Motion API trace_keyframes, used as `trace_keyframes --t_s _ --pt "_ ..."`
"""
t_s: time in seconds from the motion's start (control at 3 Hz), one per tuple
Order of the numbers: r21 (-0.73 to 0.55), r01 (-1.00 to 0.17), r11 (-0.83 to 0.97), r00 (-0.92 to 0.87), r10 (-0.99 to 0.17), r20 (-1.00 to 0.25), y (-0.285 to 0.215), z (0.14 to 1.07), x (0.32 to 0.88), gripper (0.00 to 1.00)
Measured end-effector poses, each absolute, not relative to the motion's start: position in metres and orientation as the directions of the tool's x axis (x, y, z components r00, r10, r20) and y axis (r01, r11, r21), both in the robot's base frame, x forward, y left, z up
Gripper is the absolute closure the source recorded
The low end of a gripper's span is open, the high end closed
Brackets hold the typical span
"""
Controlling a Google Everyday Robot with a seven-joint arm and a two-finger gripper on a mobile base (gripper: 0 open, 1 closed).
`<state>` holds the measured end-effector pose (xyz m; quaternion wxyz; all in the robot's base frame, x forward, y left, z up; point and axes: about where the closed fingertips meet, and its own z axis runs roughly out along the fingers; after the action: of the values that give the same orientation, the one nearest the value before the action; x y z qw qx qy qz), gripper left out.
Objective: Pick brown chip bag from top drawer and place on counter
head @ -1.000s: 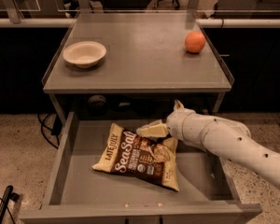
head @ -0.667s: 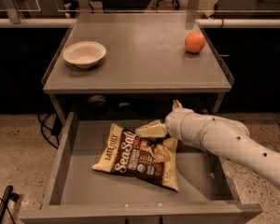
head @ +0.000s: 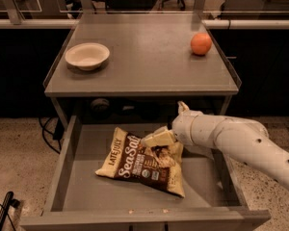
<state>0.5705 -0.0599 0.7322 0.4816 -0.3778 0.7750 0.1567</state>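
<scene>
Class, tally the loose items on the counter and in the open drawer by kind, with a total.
Bowl: 1, on the counter
Orange: 1, same counter
Brown chip bag: 1, in the top drawer, claw at its upper edge
Total: 3

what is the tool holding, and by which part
Cannot be told: the tool sits at the upper right edge of the brown chip bag, which lies in the top drawer.

One view, set high in front of the open top drawer (head: 86, 179) and tilted down across it to the counter (head: 144, 57) — fairly near; the gripper (head: 159, 138) sits mid-frame.
</scene>
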Motion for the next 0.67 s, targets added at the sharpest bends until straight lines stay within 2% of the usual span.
trace_keyframes --t_s 0.67 --pt "-0.155 -0.773 0.615 -0.252 -0.522 -0.815 -0.077 0.763 0.52 0.0"
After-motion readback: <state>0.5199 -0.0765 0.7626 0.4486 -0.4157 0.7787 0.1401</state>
